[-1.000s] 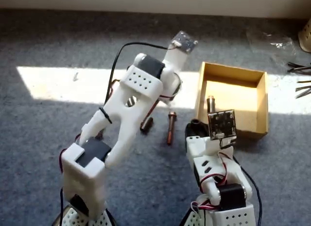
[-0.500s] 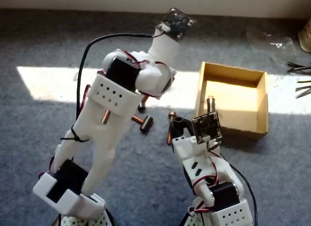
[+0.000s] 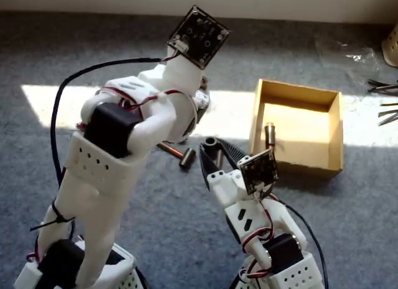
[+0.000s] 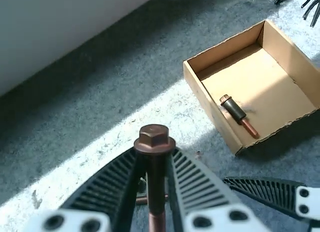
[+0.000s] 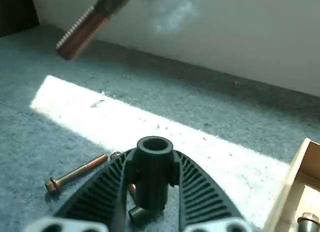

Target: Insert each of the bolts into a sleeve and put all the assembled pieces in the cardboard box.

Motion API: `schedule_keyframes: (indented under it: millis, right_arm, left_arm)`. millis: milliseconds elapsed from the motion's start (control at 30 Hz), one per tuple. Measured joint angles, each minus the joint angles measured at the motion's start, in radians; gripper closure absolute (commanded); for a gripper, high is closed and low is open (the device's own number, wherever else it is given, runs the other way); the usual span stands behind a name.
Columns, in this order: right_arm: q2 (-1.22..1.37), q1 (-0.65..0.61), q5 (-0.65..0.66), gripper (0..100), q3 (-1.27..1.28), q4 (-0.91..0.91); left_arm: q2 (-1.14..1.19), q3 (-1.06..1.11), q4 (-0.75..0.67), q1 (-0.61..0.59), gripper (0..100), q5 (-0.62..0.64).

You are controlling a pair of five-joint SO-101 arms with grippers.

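My left gripper point(image 4: 155, 159) is shut on a copper bolt point(image 4: 154, 142), head up, held in the air. In the high view the raised left arm point(image 3: 149, 121) covers that gripper. My right gripper point(image 5: 152, 164) is shut on a black sleeve point(image 5: 153, 172), its open end up, low over the carpet to the left of the cardboard box point(image 3: 339, 137); the sleeve point(image 3: 209, 143) shows from above too. The bolt's threaded end point(image 5: 82, 35) hangs above and apart from the sleeve. One assembled piece point(image 4: 236, 114) lies in the box point(image 4: 270, 85).
Loose on the grey carpet near the right gripper lie a bolt point(image 5: 75, 175), a second bolt point(image 3: 219, 157) and a spare sleeve point(image 3: 187, 158). Dark tools point(image 3: 382, 87) lie at the far right edge. A wall runs along the back.
The left arm has risen off the carpet with the bolt. The right gripper has moved left, away from the box, with the sleeve.
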Motion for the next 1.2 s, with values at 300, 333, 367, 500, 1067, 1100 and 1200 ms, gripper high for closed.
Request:
schedule_keyframes:
  millis: [300, 333, 367, 500, 1067, 1100, 1200]
  right_arm:
    - [0.000, -0.101, 0.000, 99.4, 0.000, -0.012]
    - [0.000, -0.121, 0.000, 99.4, 0.000, -0.012]
    - [0.000, -0.137, 0.000, 99.4, 0.000, -0.012]
    - [0.000, -0.172, 0.014, 99.4, 0.018, -0.014]
    - [0.000, -0.180, 0.026, 99.4, 0.107, -0.015]
    - [0.000, -0.180, 0.023, 99.4, 0.107, -0.020]
    - [0.000, -0.180, 0.018, 99.4, 0.107, -0.075]
  left_arm:
    - [-0.252, 0.285, -0.253, -0.060, 99, -0.052]
    - [-0.275, 0.324, -0.279, -0.060, 99, -0.052]
    - [-0.296, 0.358, -0.310, -0.061, 99, -0.052]
    - [-0.387, 0.486, -0.428, -0.055, 99, -0.052]
    - [-0.816, 1.040, -0.790, -0.058, 99, -0.052]
    - [-0.841, 1.073, -0.812, -0.058, 99, -0.040]
    - [-0.918, 1.166, -0.870, -0.055, 99, 0.087]
